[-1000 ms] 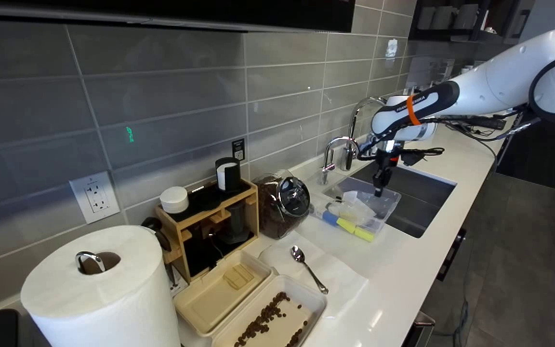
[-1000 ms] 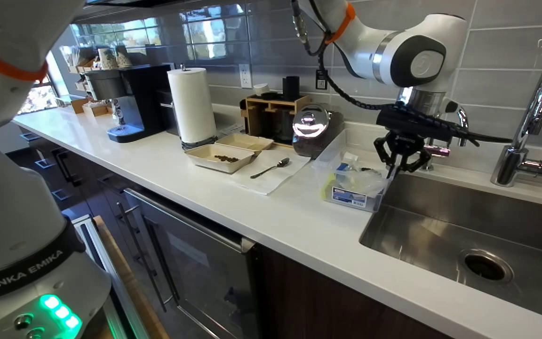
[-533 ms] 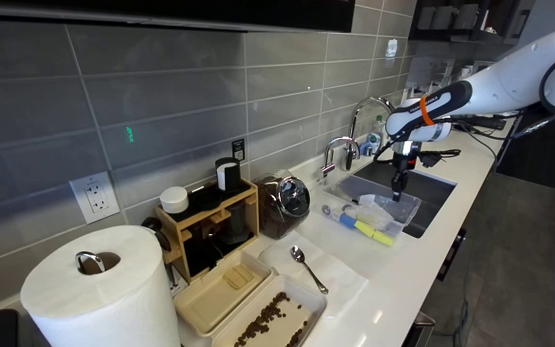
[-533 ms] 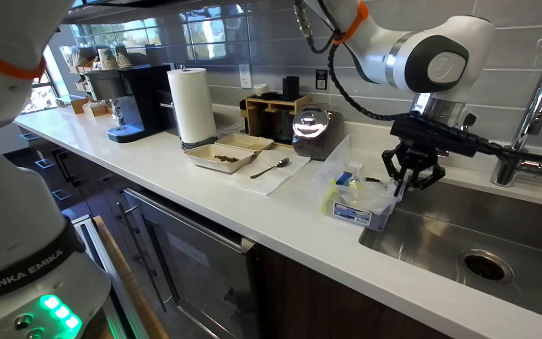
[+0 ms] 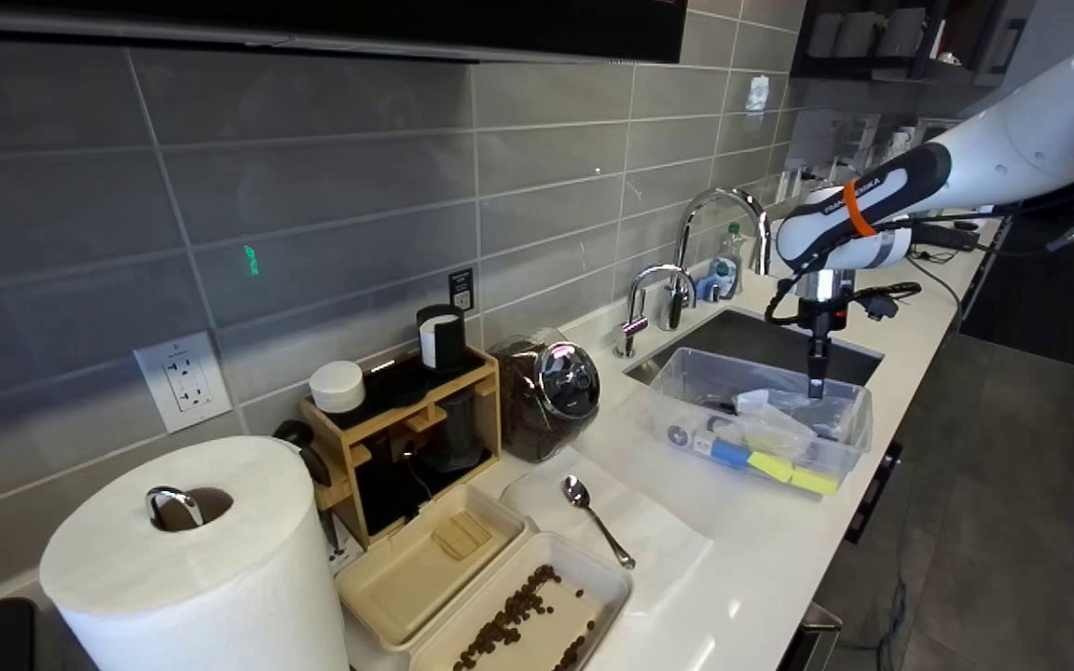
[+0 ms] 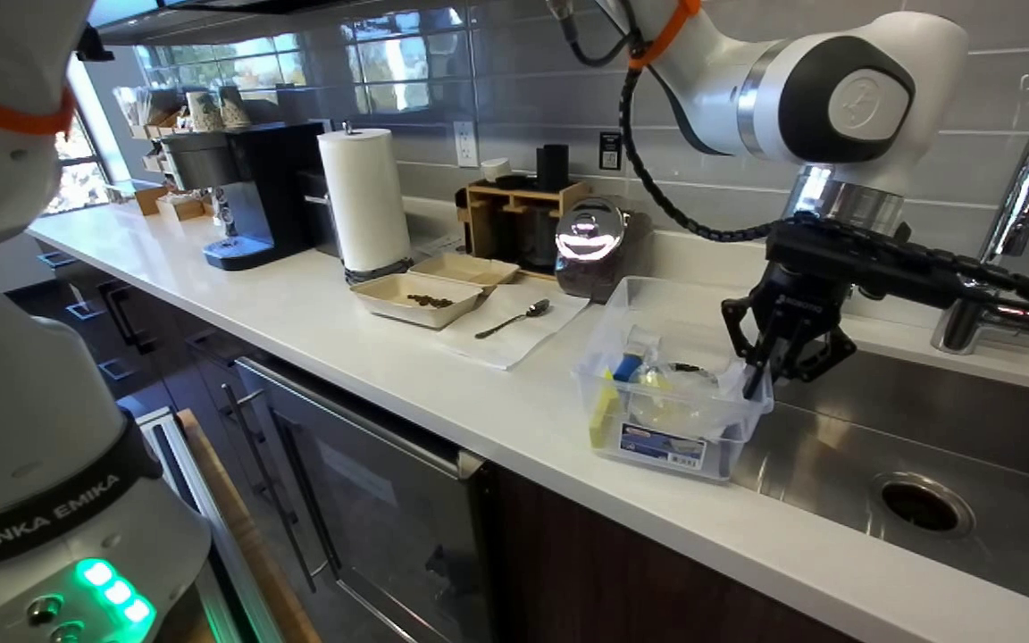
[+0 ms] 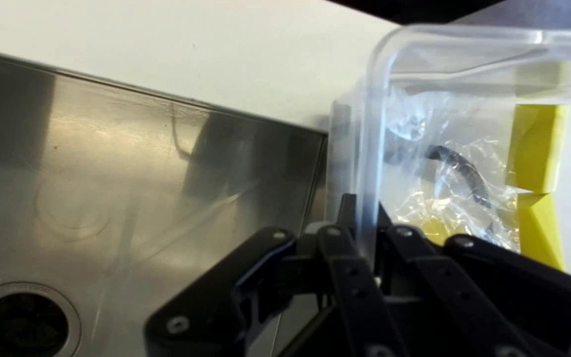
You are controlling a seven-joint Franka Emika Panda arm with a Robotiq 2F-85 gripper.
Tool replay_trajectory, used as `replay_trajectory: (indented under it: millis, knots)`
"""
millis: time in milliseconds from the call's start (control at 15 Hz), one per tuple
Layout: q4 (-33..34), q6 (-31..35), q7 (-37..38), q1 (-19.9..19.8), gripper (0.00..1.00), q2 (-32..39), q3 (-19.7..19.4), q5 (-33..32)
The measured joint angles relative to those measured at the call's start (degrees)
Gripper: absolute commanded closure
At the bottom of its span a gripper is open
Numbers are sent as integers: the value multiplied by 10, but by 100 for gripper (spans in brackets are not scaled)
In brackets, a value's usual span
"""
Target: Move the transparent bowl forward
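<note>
Slide the clear bowl, right side of the wrist view, slowly forward with fingers pinched on its side, pulling level to avoid twisting it loose or tipping it toward the sink.

The sink is shared: seen along the bench, across its front edge and, by wrist view, closely downward.

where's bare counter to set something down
Bare counter shows between the white paper and the transparent bowl, and between the coffee machine and food box. Crowded: by the wall, jar beside wooden rack, and where the hand grips the bowl.
</note>
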Motion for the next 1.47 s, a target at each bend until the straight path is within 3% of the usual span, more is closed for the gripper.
replay_trajectory:
  millis: [267,733,1133,1467]
  knots:
    - [-45,-2,-71,11,98,-30,0,-37]
    - [-117,-4,-154,67,94,-90,3,-87]
    - [-125,-3,-165,69,98,-97,0,-89]
    - [-124,-3,-267,72,98,-98,9,-89]
